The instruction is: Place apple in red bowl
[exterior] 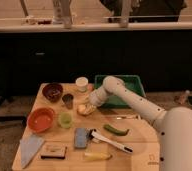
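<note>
The apple (82, 109), small and yellowish-orange, sits at the tip of my gripper (86, 108) near the middle of the wooden table (139, 145). My white arm reaches in from the right and bends down to it. The gripper is right at the apple, touching or around it. The red bowl (41, 119), round and orange-red, stands on the table's left side, left of the apple, with a small pale green cup (65, 119) between them.
A dark maroon bowl (52, 91), a dark cup (68, 100) and a white cup (81, 83) stand at the back. A green bin (130, 84) is behind the arm. In front lie a green vegetable (117, 130), a brush (109, 141), a blue sponge (80, 137), a yellow banana-like item (96, 156), a cloth (30, 148).
</note>
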Controlling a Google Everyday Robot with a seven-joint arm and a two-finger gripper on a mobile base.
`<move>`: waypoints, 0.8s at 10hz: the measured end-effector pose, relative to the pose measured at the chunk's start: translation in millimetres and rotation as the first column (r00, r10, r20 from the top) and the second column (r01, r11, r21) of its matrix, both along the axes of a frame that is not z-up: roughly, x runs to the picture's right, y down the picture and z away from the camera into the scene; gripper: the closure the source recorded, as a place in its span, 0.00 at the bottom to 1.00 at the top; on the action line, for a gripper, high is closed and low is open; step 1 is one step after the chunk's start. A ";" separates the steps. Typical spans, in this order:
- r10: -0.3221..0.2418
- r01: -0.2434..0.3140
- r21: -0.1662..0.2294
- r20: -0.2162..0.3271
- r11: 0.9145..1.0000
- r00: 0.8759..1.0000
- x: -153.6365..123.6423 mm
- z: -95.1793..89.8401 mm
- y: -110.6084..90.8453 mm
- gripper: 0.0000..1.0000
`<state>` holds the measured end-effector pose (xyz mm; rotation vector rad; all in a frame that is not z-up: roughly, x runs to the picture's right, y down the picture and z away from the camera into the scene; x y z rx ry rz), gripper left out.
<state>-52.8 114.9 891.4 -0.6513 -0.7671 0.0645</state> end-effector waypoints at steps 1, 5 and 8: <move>-0.013 0.013 -0.001 0.001 1.000 1.000 0.6 -1.3 -0.2 0.86; -0.055 0.054 0.017 0.018 0.998 0.998 -11.1 -15.0 -2.9 1.00; -0.072 0.070 0.048 0.037 0.996 0.997 -22.2 -33.7 -11.4 1.00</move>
